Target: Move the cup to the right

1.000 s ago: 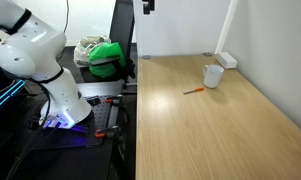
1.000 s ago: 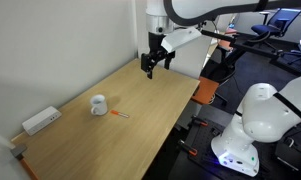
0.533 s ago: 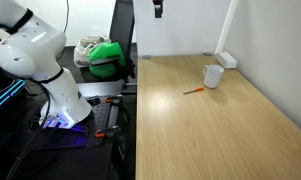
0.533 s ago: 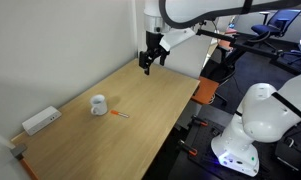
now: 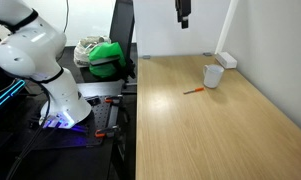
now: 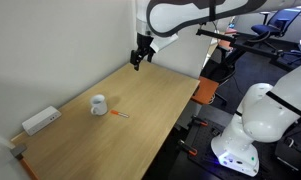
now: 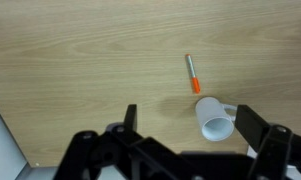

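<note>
The gripper (image 5: 183,12) hangs high over the far end of the table (image 5: 210,130), jaws spread wide and holding nothing. The cup (image 5: 213,76) stands upright on the table near the wall, well below the gripper and well apart from it. In the wrist view the cup shows between the two fingers, off-centre, with the pen (image 7: 193,74) just beside it. By my read, a mostly downward reach with a small sideways shift is needed.

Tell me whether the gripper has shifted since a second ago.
Yes. In an exterior view the gripper has travelled rightward along the top of the frame, ending horizontally nearer the cup, which has not moved.
</note>
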